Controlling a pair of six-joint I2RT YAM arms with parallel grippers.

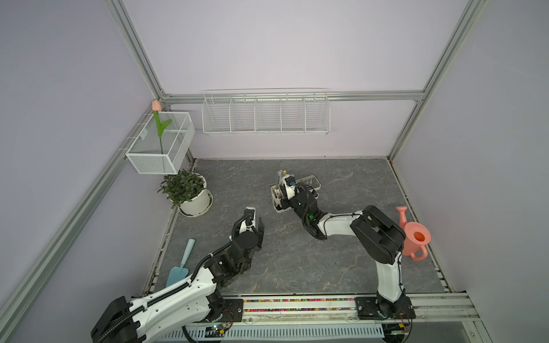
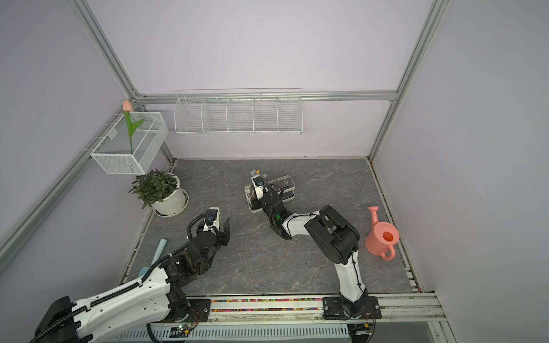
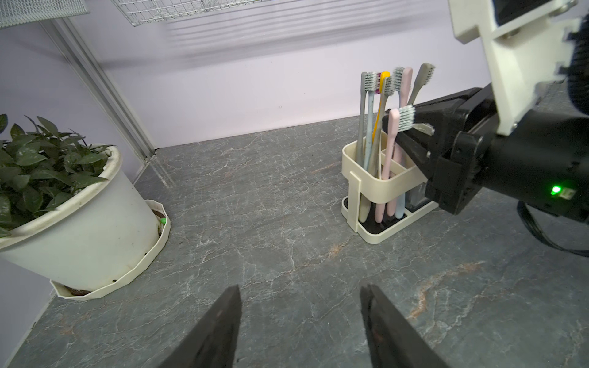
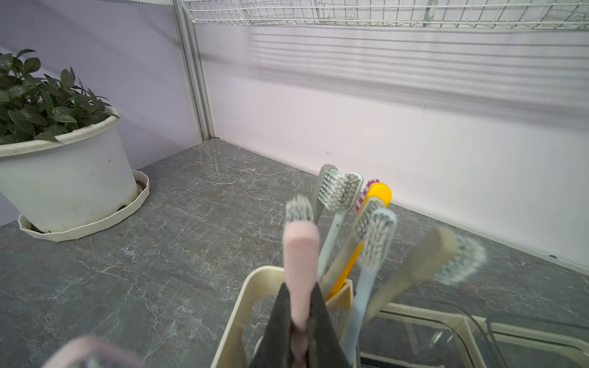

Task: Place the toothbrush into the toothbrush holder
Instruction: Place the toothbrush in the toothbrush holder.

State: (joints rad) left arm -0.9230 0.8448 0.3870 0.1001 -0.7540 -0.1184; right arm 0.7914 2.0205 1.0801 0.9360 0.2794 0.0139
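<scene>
Nearest the front rail, the left hand (image 3: pixel 299 291) hovers above the bare counter (image 3: pixel 255 223). Its jaws are set well apart with nothing between them, and it plays no part at present.

Further in, the right hand (image 4: pixel 299 298) is clamped on the handle of the pink toothbrush (image 4: pixel 301 248), just above the rim of the toothbrush holder (image 3: pixel 366 183). The brush stands near upright, bristles up, with its lower handle already inside the cream divided compartment. The left wrist view shows pink handle ends down at the dark base, so I judge it seated or nearly so. Which division holds it I cannot tell. Assessment: insertion is largely done, and what is left is to let go and lift the hand clear.

Obstructions: several other toothbrushes (image 4: pixel 339 191) crowd the same compartment, their heads just beside the held one. A beige one (image 4: pixel 424 258) leans out over the clear cups (image 4: pixel 424 331). A careless withdrawal could snag them or tip the caddy.

Surroundings: a light blue trowel (image 1: pixel 181 261) lies beside the counter's left edge, and a pink watering can (image 1: pixel 414 237) stands at its right edge, both well apart from the work. A potted plant (image 1: pixel 184 187) stands at the far left corner. On the walls beyond hang a mesh basket (image 1: pixel 154 163) holding an artificial tulip (image 1: pixel 157 106) and a long wire basket (image 1: pixel 266 118), neither in the way
</scene>
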